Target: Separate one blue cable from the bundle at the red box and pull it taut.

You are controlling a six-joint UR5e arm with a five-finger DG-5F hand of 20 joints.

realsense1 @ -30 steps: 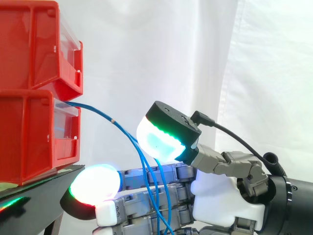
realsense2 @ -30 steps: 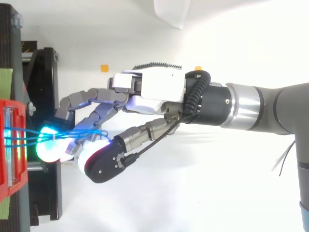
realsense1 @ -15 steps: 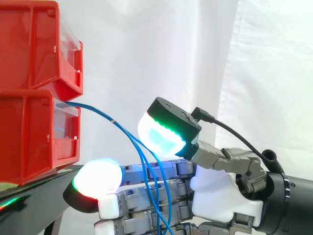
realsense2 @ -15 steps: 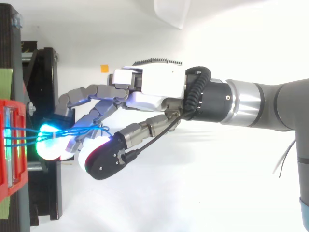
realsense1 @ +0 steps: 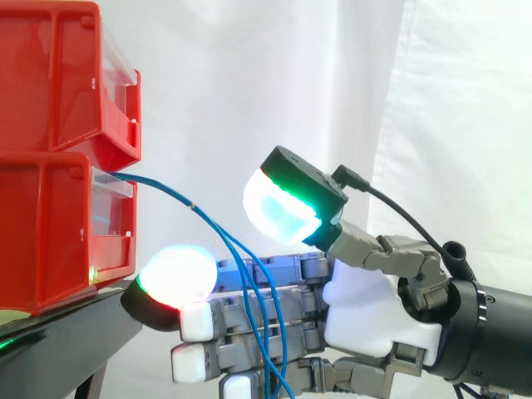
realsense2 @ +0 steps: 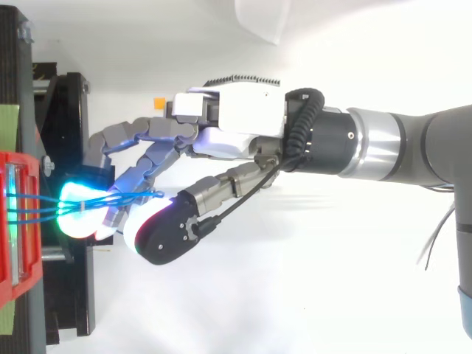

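Blue cables [realsense1: 166, 189] run out from the red box [realsense1: 58, 224] — sagging across the outstretched fingers [realsense1: 229, 314] of the hand [realsense1: 374, 328], beneath its raised thumb [realsense1: 291, 204]; thumb and fingers stand apart, no single cable pinched yet

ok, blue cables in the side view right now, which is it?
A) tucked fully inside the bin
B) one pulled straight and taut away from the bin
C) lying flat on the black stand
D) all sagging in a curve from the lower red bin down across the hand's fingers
D: the blue cables leave the front of the lower red bin and curve downward across the fingers of the hand, with none drawn straight.
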